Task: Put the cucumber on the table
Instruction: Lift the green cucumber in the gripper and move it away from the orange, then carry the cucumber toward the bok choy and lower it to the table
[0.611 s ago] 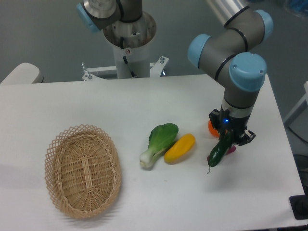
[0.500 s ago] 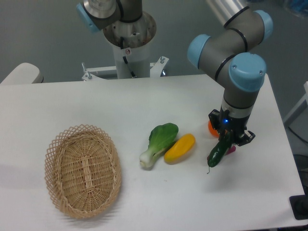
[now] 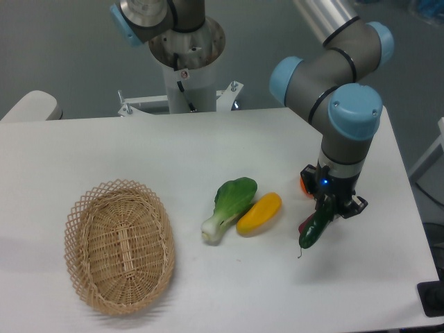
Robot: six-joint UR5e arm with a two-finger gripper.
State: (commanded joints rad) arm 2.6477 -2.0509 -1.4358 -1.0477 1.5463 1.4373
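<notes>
White and wide, the worktop [image 3: 173, 149] carries a wicker basket [image 3: 119, 246] at nine o'clock and a bok choy [image 3: 229, 208] beside a yellow vegetable [image 3: 259, 214] at centre. At four o'clock our tool [image 3: 324, 216] grips the cucumber [image 3: 316, 228], tilted, stem tip low. We judge the set-down is in hand; next we lower, then release.

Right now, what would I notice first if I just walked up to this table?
Probably the big grey and blue robot arm on the right, its jaws closed on a dark green cucumber hanging tilted just over the white table. Next, the woven basket at front left, then the leafy bok choy and yellow vegetable side by side in the middle.
</notes>
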